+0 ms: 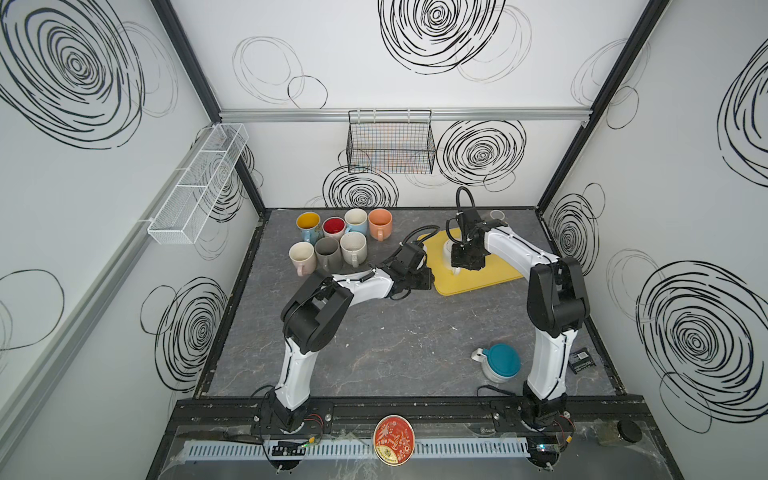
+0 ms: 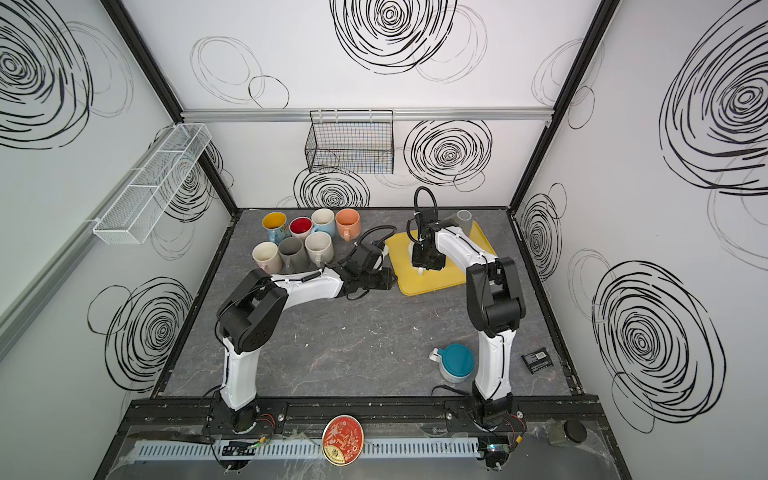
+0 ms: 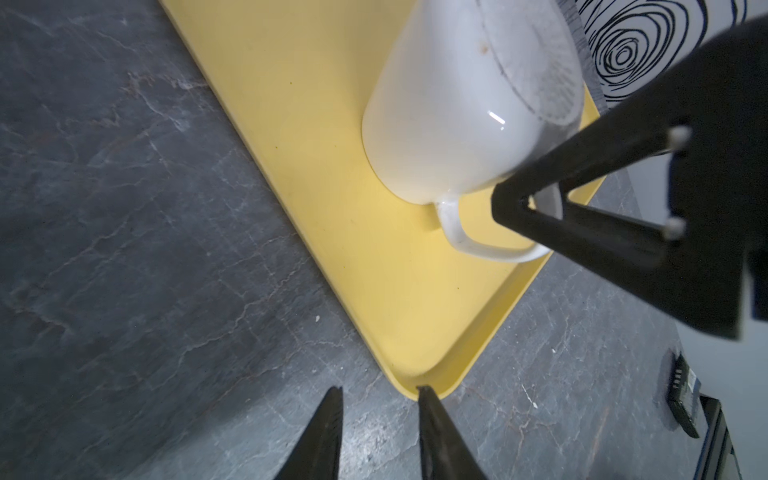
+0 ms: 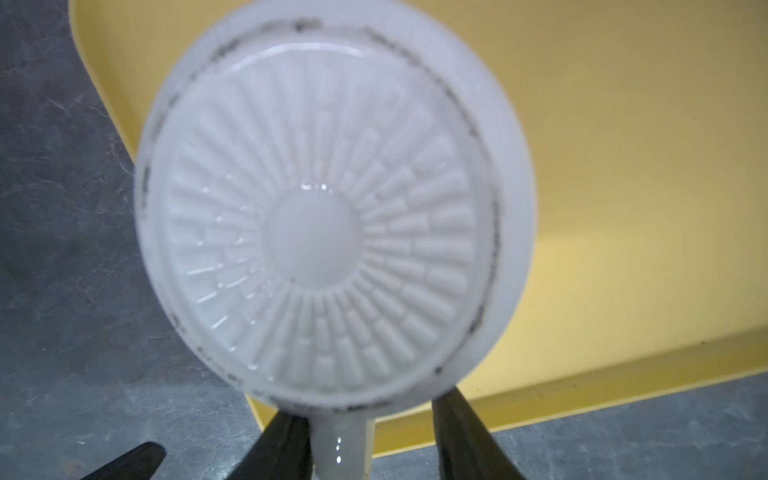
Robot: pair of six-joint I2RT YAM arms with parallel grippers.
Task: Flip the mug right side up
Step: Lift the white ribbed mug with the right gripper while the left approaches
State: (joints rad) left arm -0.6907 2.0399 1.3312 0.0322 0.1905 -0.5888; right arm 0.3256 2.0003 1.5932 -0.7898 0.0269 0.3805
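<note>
Right gripper (image 4: 368, 428): my jaws are parted, astride the handle (image 4: 340, 451); a gap shows on one side, so no grip yet.
Left gripper (image 3: 379, 392): my jaws are narrow and empty, beside a corner of the yellow tray (image 3: 415, 353).
Mug (image 4: 316, 224): directly below my right jaws, mouth down on the tray.
Handling: I judge it stiff, glazed, slippery, weighty, chippable; grip the handle loop squarely.
Tray: bare around the mug.
Seven upright mugs (image 1: 332, 245): beyond my left jaws, seemingly empty.
</note>
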